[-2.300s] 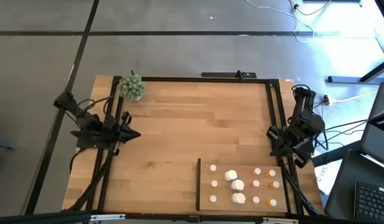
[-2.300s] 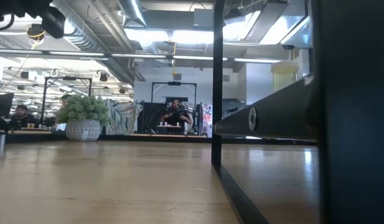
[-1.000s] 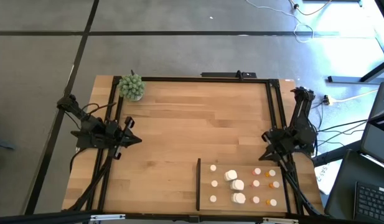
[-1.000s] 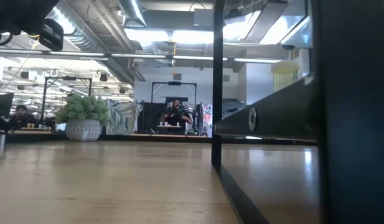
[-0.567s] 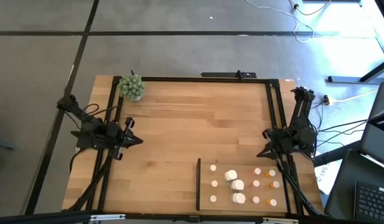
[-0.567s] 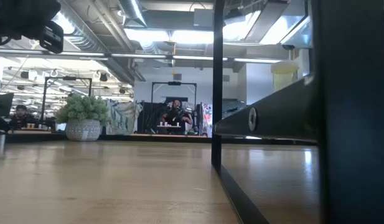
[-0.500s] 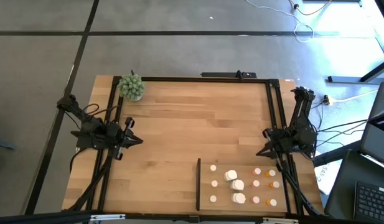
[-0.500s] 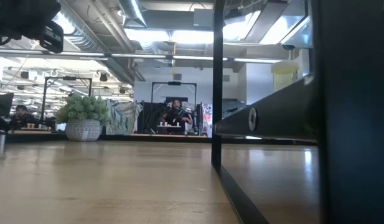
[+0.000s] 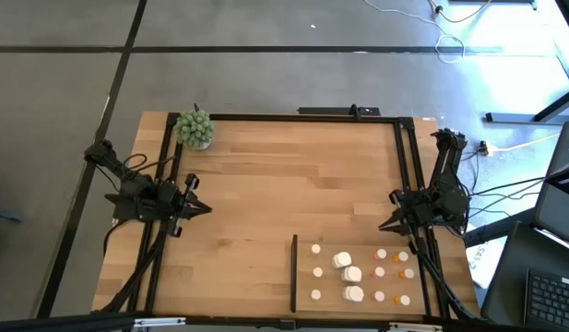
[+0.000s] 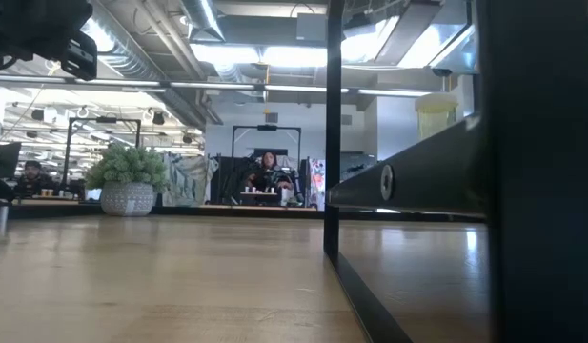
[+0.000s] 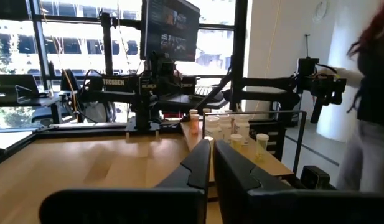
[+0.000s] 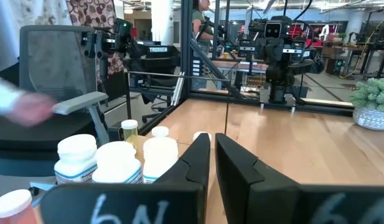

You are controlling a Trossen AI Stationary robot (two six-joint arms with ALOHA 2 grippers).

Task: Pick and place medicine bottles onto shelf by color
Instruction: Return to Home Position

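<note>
The medicine bottles [image 9: 358,274] stand upright on the pale shelf panel [image 9: 304,261] at the table's near right, beside its black strip [image 9: 294,272]: small yellowish ones with white caps on the left, chunkier white ones in the middle, orange ones with white caps on the right. My right gripper [image 9: 384,225] hovers just beyond their far right corner, shut and empty; its wrist view shows the bottles [image 12: 117,163] close by. My left gripper [image 9: 205,208] hovers at the table's left side, shut and empty, pointing right; the bottles [image 11: 232,130] show far off in its wrist view.
A green spiky plant ball [image 9: 195,128] in a pot stands at the far left corner. The black table frame [image 9: 302,117] runs along the far and side edges. Bare wood lies across the table's middle [image 9: 293,184]. A person [image 11: 369,106] stands beyond the table's near side.
My right gripper has moved down and a little to the left, closer to the bottles. My left gripper has sunk a little. The bottles have not moved.
</note>
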